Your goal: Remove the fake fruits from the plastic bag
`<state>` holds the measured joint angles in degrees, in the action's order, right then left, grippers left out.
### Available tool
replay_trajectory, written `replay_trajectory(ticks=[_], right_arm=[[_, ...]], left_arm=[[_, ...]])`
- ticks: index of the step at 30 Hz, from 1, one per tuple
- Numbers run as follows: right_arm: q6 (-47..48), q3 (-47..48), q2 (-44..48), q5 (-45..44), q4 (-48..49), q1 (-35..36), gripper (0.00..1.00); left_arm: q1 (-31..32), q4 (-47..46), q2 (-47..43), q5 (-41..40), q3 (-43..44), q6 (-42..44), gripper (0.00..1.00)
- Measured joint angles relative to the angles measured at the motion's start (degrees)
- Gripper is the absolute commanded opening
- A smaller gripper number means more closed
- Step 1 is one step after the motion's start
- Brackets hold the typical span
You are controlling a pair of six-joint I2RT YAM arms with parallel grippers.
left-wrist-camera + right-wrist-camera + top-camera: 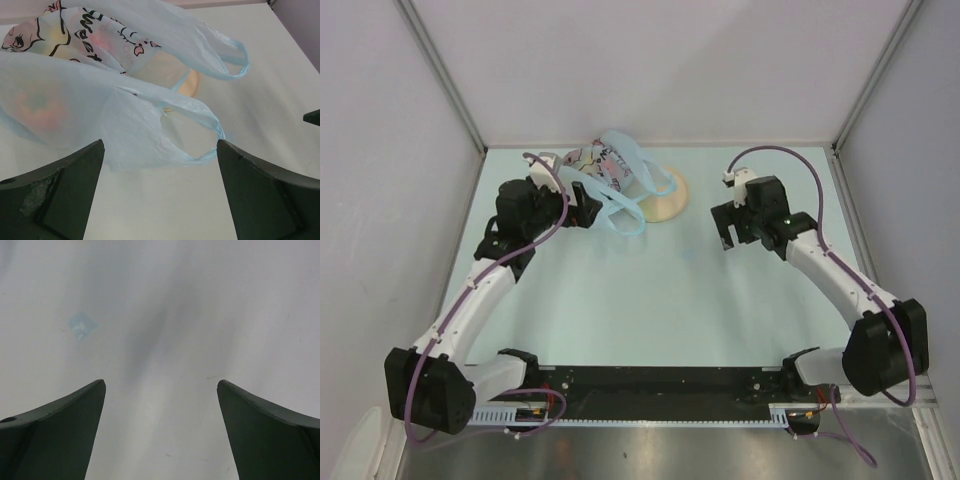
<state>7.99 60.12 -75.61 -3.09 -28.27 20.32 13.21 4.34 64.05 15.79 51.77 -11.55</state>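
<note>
jaws spread on both arms; left gripper [160, 150] faces the plastic bag [90, 100] lying just ahead near the far edge of the counter [650, 300], loop handles [197, 107] pointing toward its near-right corner; right gripper [160, 385] well apart.

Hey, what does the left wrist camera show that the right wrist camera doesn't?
Only the left wrist view: the plastic bag, blue and crinkled, with reddish-orange fake fruits blurred through its wall, a loop handle lying just ahead of the left tool, and a tan plate partly behind the bag. Only the right wrist view: a small pale blue mark on the bare surface ahead of the right tool. Both: an open, empty tool over the same pale table.
</note>
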Motion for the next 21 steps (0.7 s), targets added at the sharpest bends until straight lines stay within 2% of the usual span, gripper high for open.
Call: replay_trajectory(ticks=[5, 11, 17, 20, 21], right_arm=[[1.5, 5.4, -8.5, 2.7, 2.3, 0.3, 0.86], [-1.9, 16.9, -21.8, 2.7, 6.4, -2.1, 0.83], [-4.0, 29.0, -34.6, 0.3, 9.5, -3.5, 0.74], [-3.5, 33.6, -39.9, -1.1, 10.6, -2.8, 0.44], [-3.1, 35.6, -41.8, -1.2, 10.8, -2.4, 0.26]], left_arm=[[-1.3, -0.4, -1.3, 0.4, -0.5, 0.6, 1.00], [-2.8, -1.3, -1.5, 0.5, -0.5, 0.3, 0.99], [-2.8, -1.6, -1.5, 0.5, -0.5, -1.3, 0.99], [-2.8, -1.7, -1.5, 0.8, -0.5, -2.2, 0.98], [-2.8, -1.7, -1.5, 0.9, -0.5, -2.5, 0.98]])
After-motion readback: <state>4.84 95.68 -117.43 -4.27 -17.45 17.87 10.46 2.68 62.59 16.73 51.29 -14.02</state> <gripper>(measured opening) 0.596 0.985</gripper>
